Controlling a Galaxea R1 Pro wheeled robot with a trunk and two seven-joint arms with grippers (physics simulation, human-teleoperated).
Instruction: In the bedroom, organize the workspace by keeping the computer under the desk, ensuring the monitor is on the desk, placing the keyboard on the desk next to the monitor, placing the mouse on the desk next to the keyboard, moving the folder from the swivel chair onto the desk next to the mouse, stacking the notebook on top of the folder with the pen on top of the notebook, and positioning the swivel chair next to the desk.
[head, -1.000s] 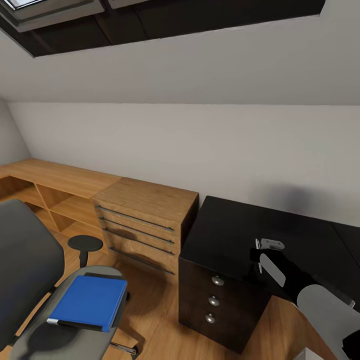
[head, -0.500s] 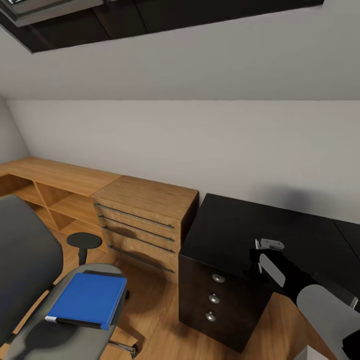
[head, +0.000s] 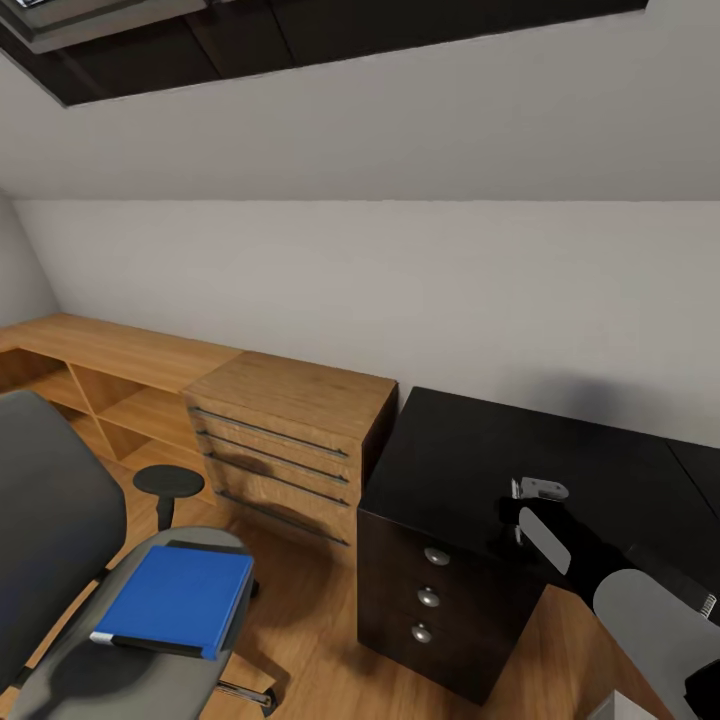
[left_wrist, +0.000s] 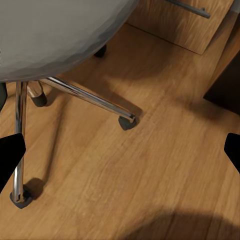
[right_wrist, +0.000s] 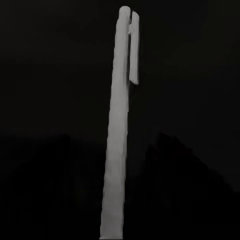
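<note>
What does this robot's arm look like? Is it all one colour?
No. In the head view the right arm has rounded pale grey shells over black joints, ending in a black wrist with a small grey metal bracket on the right gripper. In the left wrist view, the left gripper's fingertips are plain flat black. No cables or markings show.

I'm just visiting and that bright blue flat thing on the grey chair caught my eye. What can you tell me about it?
The blue rectangular folder lies flat on the light grey seat of the swivel chair, in front of its dark grey backrest. Its cover is a plain, matte, saturated blue. Along the near edge a thin white strip and a dark layer beneath show, as if pages or a backing. It looks closed, sits slightly askew on the seat, and rests untouched by any gripper.
</note>
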